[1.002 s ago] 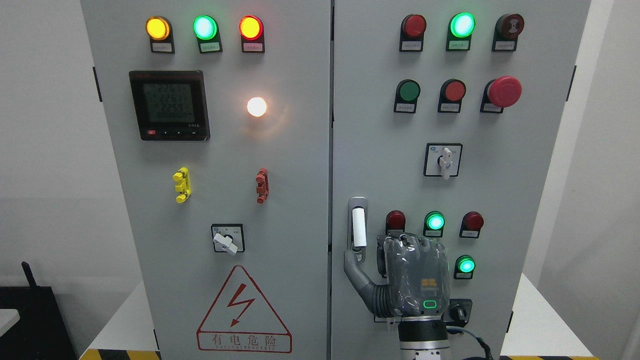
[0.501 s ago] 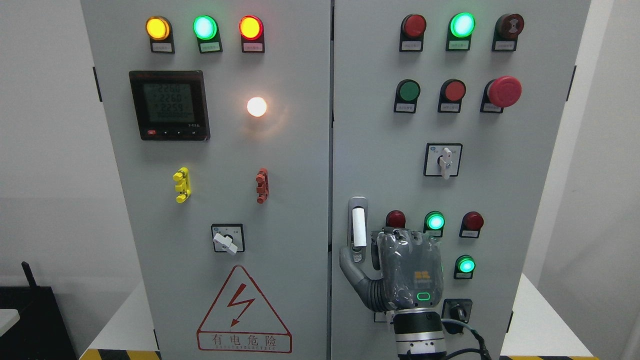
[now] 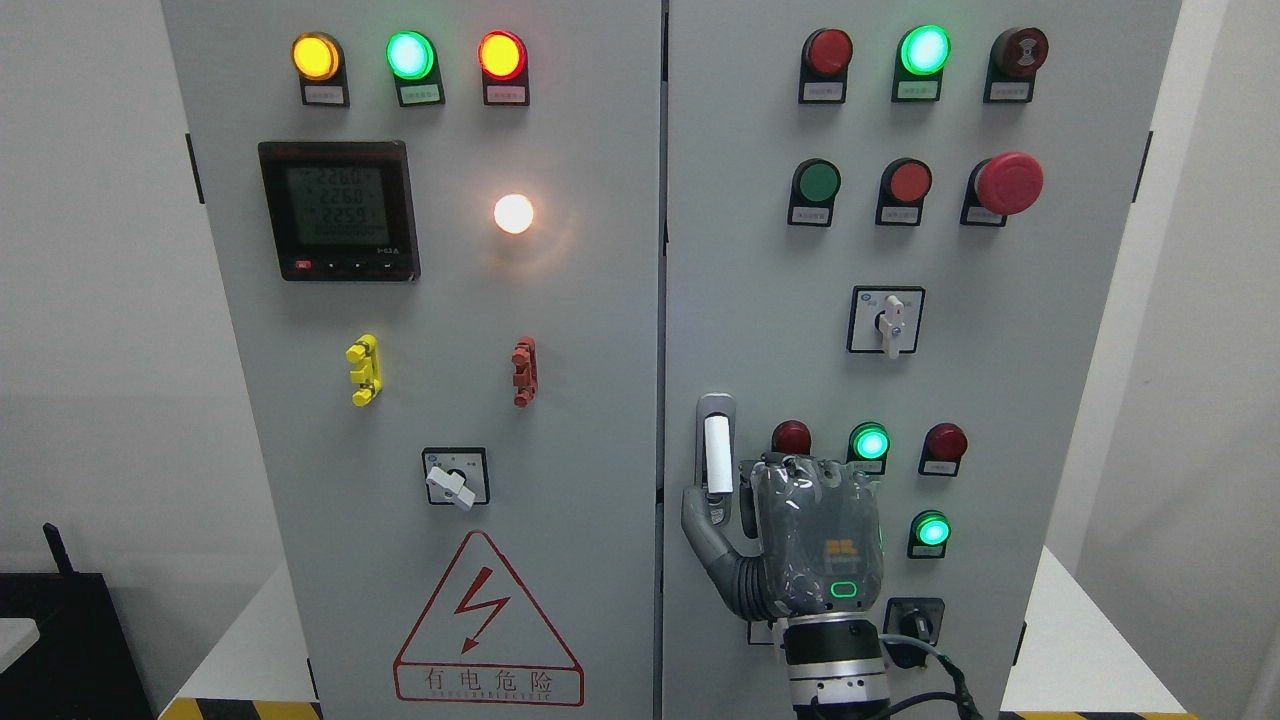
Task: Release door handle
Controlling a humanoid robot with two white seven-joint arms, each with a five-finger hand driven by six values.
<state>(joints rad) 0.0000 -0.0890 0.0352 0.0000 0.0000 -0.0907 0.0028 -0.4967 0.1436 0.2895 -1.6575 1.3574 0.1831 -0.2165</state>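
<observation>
The door handle [image 3: 717, 455] is a white upright lever in a grey recessed fitting on the left edge of the right cabinet door [image 3: 760, 300]. My right hand [image 3: 750, 490] rises from the bottom edge, just right of the handle, with its back to the camera. Its thumb [image 3: 700, 515] is spread out to the left and lies against the lower end of the handle fitting. The four fingers [image 3: 800, 468] point toward the door panel beside the handle and are not wrapped around the lever. The left arm does not show.
Both cabinet doors look shut. Indicator lamps [image 3: 870, 442] and a lit green button [image 3: 932, 530] sit close to the right of the hand. A key switch [image 3: 915, 622] is by the wrist. A rotary selector [image 3: 887, 320] is above. The left door [image 3: 450, 350] carries a meter and a warning triangle.
My right hand has shifted slightly left along the door. Its thumb now sits closer under the handle's lower end. The handle has not moved.
</observation>
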